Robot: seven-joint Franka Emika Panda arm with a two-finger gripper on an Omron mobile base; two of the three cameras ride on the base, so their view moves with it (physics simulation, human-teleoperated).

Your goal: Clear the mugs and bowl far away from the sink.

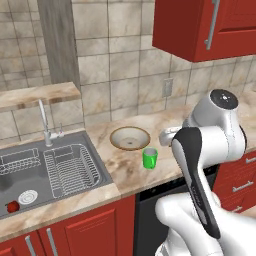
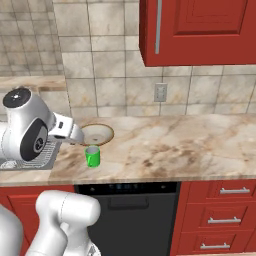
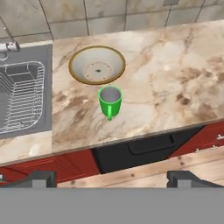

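Claw spread wide, hovering above green mug and bowl.

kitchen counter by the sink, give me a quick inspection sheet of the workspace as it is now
surface: marble counter, bare to the right of the dishes
job's things: green mug upright, just in front of the bowl; both on the counter close to the sink
clutter: wire rack and a small red item in the sink
grippers: gripper open, jaws wide, above the counter's front edge, holding nothing
cables: nothing seen
surroundings: tiled wall, wall outlet, red cabinets, dishwasher
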